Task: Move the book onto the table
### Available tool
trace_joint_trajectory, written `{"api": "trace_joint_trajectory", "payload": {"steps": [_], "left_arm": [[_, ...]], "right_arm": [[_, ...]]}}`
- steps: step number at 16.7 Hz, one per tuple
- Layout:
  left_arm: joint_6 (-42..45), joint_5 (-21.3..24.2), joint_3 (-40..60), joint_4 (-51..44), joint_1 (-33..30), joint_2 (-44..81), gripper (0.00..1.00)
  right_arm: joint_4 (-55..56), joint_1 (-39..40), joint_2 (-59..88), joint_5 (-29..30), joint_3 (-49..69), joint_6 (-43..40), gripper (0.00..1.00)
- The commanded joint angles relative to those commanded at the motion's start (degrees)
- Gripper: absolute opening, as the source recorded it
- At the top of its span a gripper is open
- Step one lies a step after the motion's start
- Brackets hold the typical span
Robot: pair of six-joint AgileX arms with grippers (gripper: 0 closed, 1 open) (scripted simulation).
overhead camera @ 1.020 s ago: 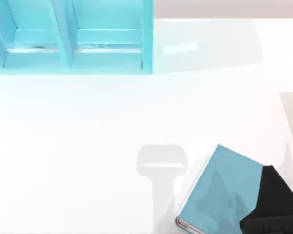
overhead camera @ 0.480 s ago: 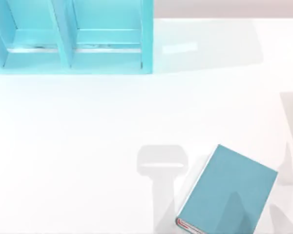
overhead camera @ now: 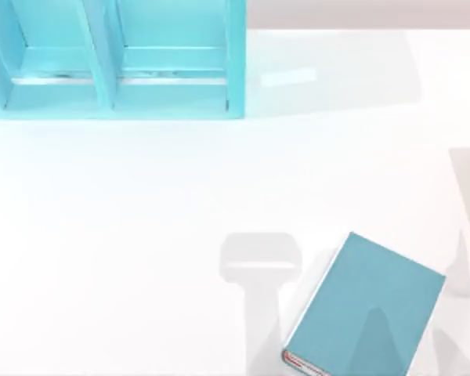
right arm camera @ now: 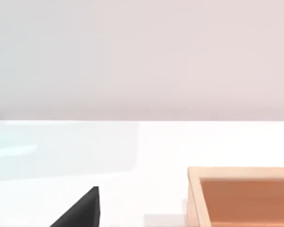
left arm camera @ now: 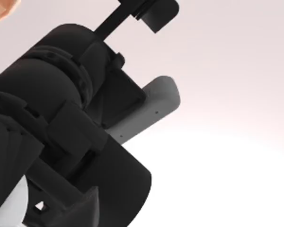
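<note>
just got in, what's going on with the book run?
The book lies flat on the table near its front right, cover up, red-white trim toward the front edge, nothing holding it. The turquoise shelf unit stands at the back left, well apart from it. The right wrist view looks out across the table past an orange-brown box. The left wrist view looks at dark arm housing. Judging by how things lie, the move looks done.
</note>
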Motion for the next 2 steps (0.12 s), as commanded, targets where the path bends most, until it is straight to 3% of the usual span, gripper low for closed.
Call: {"api": "trace_joint_trajectory", "payload": {"steps": [2], "left_arm": [[-0.3, -0.1, 0.0, -0.3, -0.1, 0.0, 1.0]], "right_arm": [[0.0, 0.0, 0.0, 0.0, 0.0, 0.0, 1.0]]}}
